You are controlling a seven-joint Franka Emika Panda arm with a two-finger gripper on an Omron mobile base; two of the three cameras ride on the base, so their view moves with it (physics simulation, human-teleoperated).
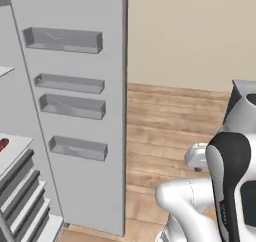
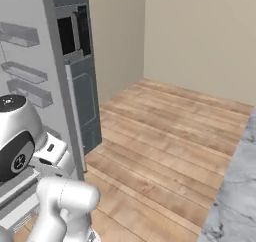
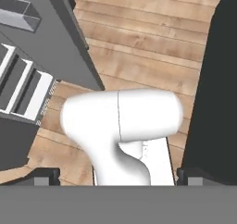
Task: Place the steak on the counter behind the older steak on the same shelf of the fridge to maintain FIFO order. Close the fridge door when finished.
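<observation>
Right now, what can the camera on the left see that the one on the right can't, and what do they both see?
The left base view alone shows a sliver of red, likely the older steak, lying on a white shelf at the picture's left edge, with drawers stepping down below it.

The right base view alone shows the grey-veined marble counter at the lower right, and a dark cabinet with a built-in microwave.

Both show the open fridge door with grey bins on its inner face, the wooden floor, the beige wall, and the white arm.
</observation>
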